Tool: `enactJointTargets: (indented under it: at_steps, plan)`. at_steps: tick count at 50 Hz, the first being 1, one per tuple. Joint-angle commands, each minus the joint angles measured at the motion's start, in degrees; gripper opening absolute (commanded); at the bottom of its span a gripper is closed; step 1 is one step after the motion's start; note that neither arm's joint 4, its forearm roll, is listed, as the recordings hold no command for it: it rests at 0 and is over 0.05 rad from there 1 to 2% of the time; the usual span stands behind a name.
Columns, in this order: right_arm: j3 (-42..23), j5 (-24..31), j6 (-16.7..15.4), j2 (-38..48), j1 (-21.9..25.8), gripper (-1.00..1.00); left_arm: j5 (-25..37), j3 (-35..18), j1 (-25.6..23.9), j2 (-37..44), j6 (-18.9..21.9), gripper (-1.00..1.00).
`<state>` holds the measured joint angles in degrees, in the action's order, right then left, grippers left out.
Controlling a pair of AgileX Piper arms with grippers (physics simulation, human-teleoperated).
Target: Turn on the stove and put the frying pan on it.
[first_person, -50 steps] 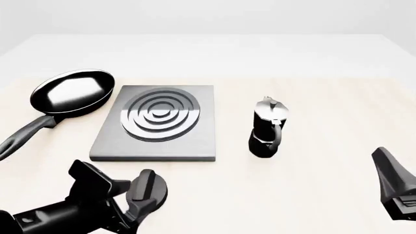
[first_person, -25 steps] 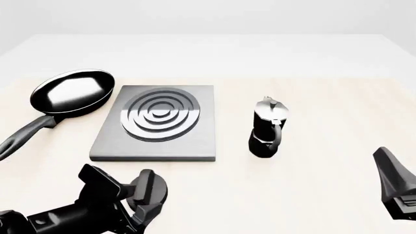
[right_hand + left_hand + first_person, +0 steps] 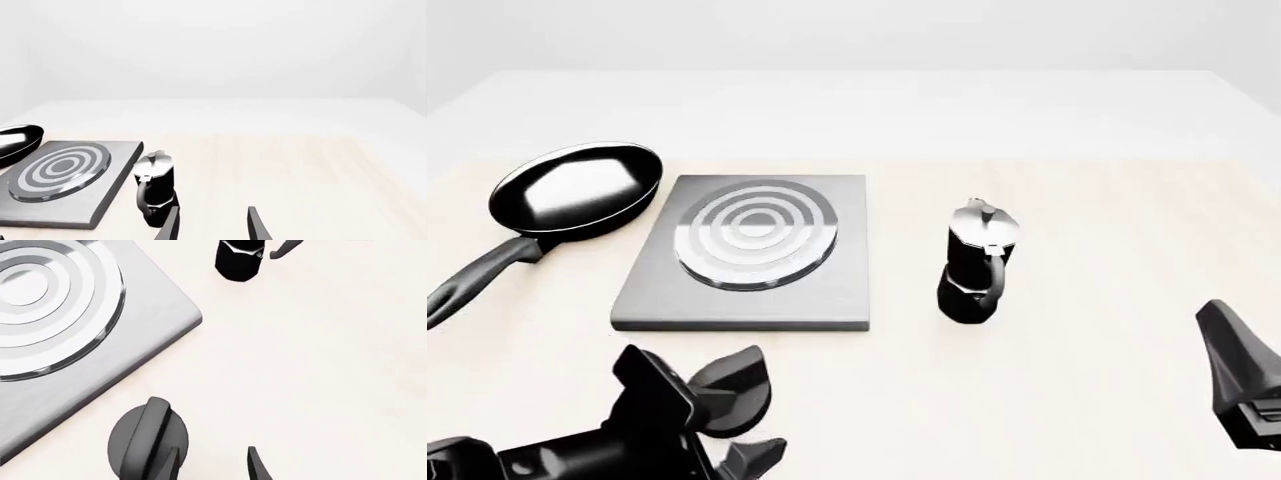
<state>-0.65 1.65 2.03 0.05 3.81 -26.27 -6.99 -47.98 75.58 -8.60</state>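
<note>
The stove (image 3: 747, 285) is a grey slab whose rings (image 3: 757, 235) look pale silver; it also shows in the left wrist view (image 3: 127, 355) and as the stove (image 3: 100, 200). Its black knob (image 3: 734, 385) lies just in front of it, its ridge angled. My left gripper (image 3: 731, 435) is open at the knob's near side; one fingertip (image 3: 170, 465) overlaps the knob (image 3: 148, 437) and nothing is between the fingers. The frying pan (image 3: 574, 190) rests on the table left of the stove, handle toward me. My right gripper (image 3: 212, 227) is open, far right (image 3: 1244, 385).
A black moka pot (image 3: 974, 265) stands right of the stove, also seen as the moka pot (image 3: 155, 187) in the right wrist view and as the moka pot (image 3: 240, 257) in the left wrist view. The table's front edge is close behind both grippers.
The stove's rings have gone from dark to pale silver. The knob's ridge has turned. My left gripper has opened at the knob. The right arm barely moved.
</note>
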Motion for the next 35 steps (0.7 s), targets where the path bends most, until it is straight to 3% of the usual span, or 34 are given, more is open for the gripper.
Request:
enactJointTargets:
  at_steps: [1,14,21,35]
  plan:
    - [-0.4,0.3,0.1,0.0,-0.1,1.0,4.4,-1.5,-3.8,-4.6,-0.5,1.0]
    - [-0.7,0.3,0.0,0.0,0.2,1.0,16.4,-4.0,-4.8,-17.5,0.6,1.0]
    - [-1.1,0.3,0.0,0.1,0.4,1.0,28.8,-9.2,-5.1,-28.8,2.0,1.0]
    - [-2.3,1.0,0.0,0.0,0.9,1.0,44.9,-17.2,-0.1,-42.0,4.8,1.0]
